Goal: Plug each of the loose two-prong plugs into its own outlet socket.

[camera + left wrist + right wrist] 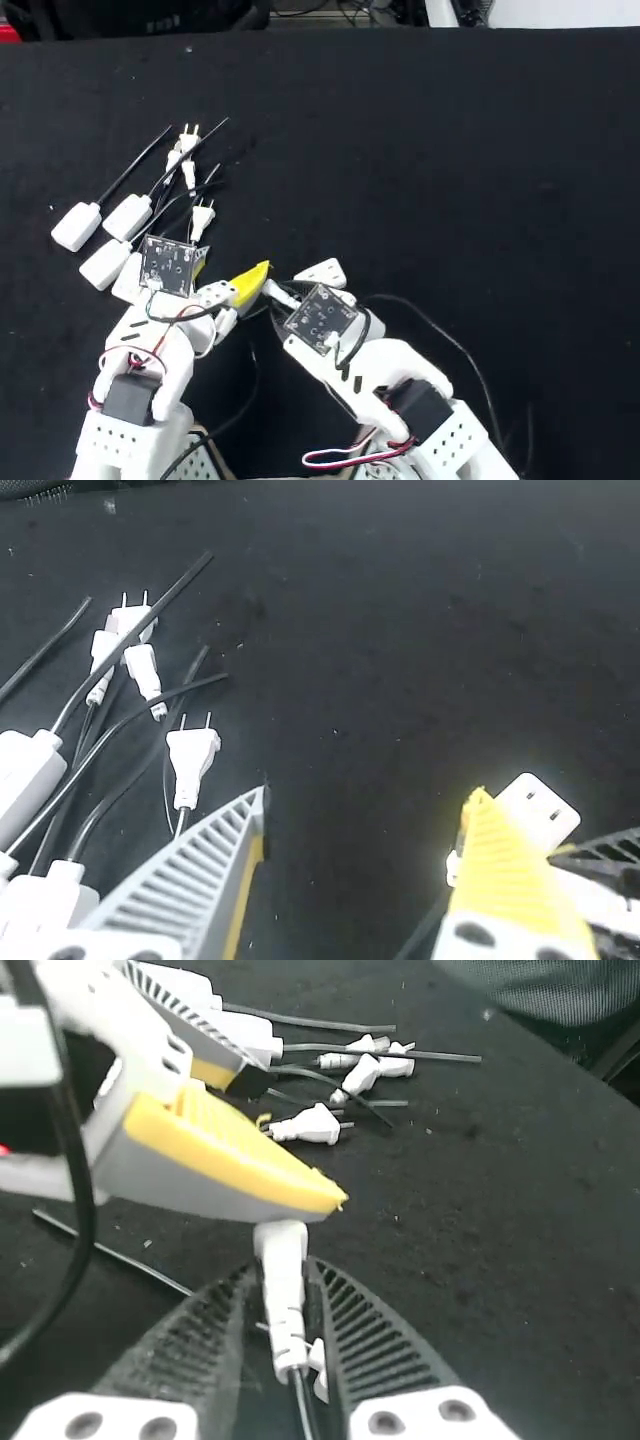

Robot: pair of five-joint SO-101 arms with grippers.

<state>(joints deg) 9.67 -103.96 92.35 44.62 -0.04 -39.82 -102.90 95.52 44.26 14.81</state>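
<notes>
- Down front, left gripper gapes wide, empty; small white two-prong plug lies at its 11 o'clock, prongs toward 12.
- Right gripper pinches a white corded connector; left arm's nearer.

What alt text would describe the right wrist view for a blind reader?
The right end effector grips a white connector between its fingers. The other arm's yellow finger crosses beyond it, with loose white plugs on the black table behind.
</notes>
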